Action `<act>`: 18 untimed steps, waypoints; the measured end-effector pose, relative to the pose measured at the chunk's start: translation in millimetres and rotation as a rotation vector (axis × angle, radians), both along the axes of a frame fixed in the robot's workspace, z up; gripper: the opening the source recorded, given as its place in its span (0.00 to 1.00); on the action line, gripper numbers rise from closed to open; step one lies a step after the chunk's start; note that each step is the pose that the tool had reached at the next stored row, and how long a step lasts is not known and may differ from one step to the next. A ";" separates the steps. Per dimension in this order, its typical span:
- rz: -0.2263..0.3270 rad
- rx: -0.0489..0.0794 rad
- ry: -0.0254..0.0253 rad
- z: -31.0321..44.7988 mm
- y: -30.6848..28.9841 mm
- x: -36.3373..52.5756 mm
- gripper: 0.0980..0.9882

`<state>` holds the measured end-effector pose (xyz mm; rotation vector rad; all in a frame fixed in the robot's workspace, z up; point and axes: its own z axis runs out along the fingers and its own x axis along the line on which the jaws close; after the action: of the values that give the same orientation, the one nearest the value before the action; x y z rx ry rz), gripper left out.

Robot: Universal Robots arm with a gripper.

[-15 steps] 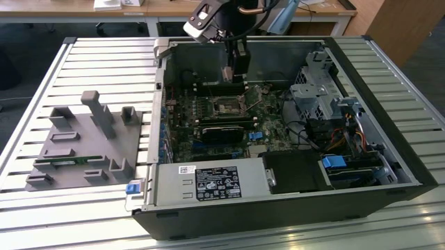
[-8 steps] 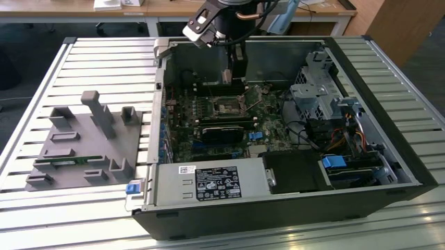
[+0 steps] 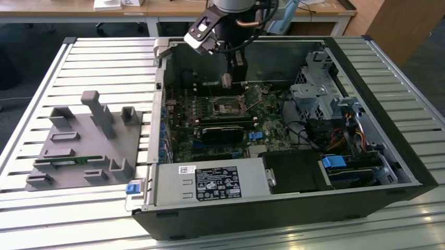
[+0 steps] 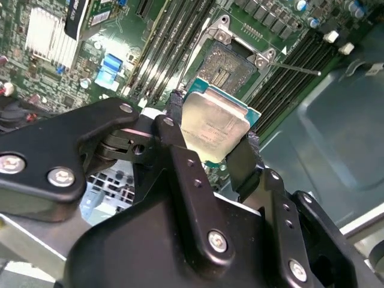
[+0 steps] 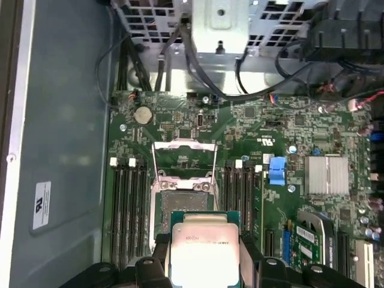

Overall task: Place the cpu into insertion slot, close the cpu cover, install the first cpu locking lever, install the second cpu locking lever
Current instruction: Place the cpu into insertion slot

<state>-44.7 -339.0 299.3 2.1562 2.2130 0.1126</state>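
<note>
Grey fixture block, one, well to the exterior view's left of the insertion slot. Cpu, one: flat square, dull silver top over a green edge, clamped by its sides in the gripper, above the slot and not touching it. Cpu cover, one, raised open at the slot's edge. Drive cage, one, to the exterior view's right of the slot.

Silver-grey cpu edged green; black gripper; green motherboard.
</note>
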 end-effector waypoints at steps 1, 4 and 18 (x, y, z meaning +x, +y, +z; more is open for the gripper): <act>0.016 0.000 0.0000 -0.9 0.0 0.0 0.50; 0.026 0.000 0.0000 -3.4 0.1 0.0 0.50; 0.026 -0.004 0.0001 -7.6 0.1 0.0 0.50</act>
<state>-44.7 -338.9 291.8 2.1256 2.2404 0.1093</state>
